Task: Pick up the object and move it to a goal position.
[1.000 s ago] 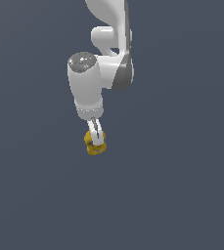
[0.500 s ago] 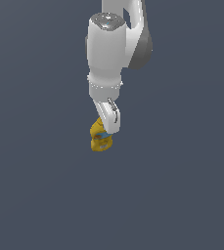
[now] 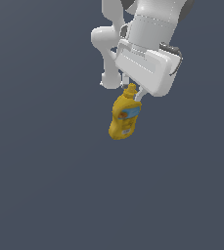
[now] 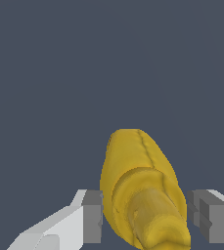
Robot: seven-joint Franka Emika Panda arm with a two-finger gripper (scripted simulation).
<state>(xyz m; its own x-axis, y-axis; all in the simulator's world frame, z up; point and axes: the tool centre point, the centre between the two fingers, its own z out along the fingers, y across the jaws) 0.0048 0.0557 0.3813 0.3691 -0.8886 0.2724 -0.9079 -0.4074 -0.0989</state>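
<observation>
the yellow squeeze bottle hangs nozzle-up, slightly tilted, under the white arm, label facing the exterior view. the gripper has closed on its upper part, seemingly; one pad touches, the other shows a slim gap.

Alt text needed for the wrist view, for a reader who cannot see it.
A yellow squeeze bottle fills the space between the gripper's two grey finger pads, nozzle end nearest the camera. Behind it there is only a plain dark grey-blue background.
</observation>
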